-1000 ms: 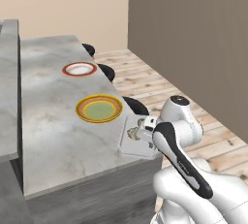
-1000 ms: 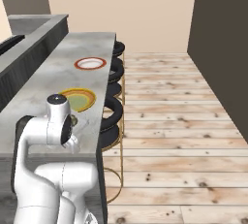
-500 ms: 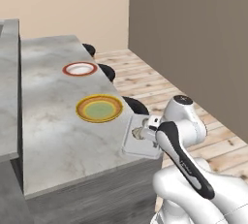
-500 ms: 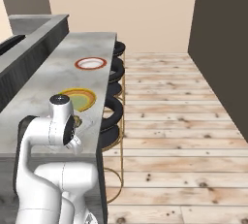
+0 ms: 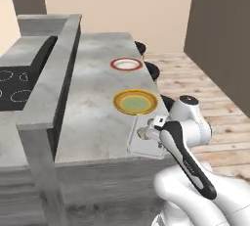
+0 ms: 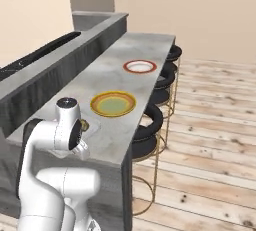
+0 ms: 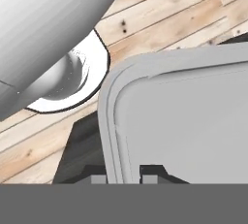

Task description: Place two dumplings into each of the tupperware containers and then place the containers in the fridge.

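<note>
the tupperware container (image 7: 193, 116) is a shallow pale grey translucent tray with rounded corners and a raised double-stepped rim, smooth and matte inside. in the left base view the same container (image 5: 139, 144) is held up in the gripper over the near end of the counter (image 5: 97, 107), by its right-hand edge, just in front of the yellow-rimmed green plate (image 5: 135, 102). the gripper (image 7: 122, 177) is closed down on the container's rim, one dark finger tip on either side of the wall near a corner; in the left base view the gripper (image 5: 146, 133) sits over the tray.

the counter is mottled grey stone with a squared edge. farther along it lies a red-rimmed white plate (image 5: 126, 64), well apart from the green one. black round bar stools (image 6: 148, 120) on thin brass-coloured frames stand along the counter's far side over a pale knotted wooden plank floor (image 6: 210, 145). a raised grey ledge (image 5: 58, 68) separates the counter from a black cooktop (image 5: 14, 85).

since half a second ago both base views have shifted as a whole, so the camera has moved; the cooktop and ledge have now come into the left base view. the gripper is still at the tray, which remains just before the green plate.
</note>
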